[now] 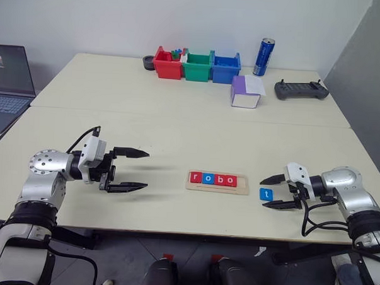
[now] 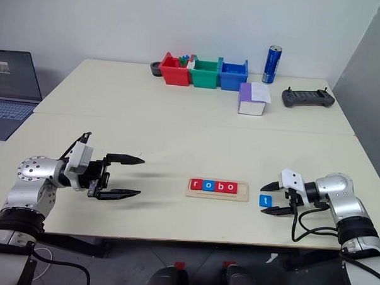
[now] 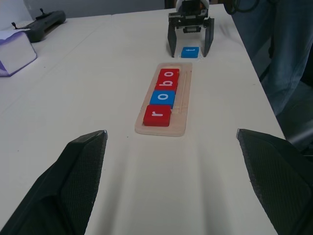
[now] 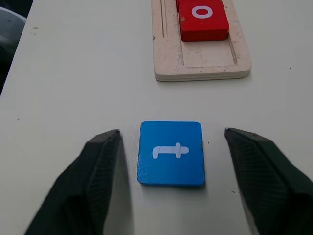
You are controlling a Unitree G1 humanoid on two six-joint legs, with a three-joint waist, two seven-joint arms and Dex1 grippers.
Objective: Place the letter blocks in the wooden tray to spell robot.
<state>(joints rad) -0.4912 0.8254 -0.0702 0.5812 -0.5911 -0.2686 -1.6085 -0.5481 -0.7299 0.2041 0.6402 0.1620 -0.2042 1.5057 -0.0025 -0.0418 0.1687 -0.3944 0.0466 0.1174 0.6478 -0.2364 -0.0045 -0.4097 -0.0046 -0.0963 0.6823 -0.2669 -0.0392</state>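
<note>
The wooden tray (image 1: 217,183) lies near the table's front edge and holds four letter blocks reading r, o, b, o: red r (image 1: 195,177), blue o (image 1: 207,178), red b (image 1: 219,179), red o (image 1: 231,180). Its right end slot (image 4: 210,54) is bare. A blue t block (image 1: 266,194) lies flat on the table just right of the tray. My right gripper (image 1: 272,193) stands open with a finger on either side of the t block (image 4: 170,152), not touching it. My left gripper (image 1: 138,170) is open with nothing between its fingers, well left of the tray.
Red (image 1: 167,62), green (image 1: 197,66) and blue (image 1: 225,68) bins stand at the back of the table, with a blue can (image 1: 264,57), a black controller (image 1: 301,90) and a purple-and-white box (image 1: 246,92). A laptop (image 1: 9,84) sits to the far left.
</note>
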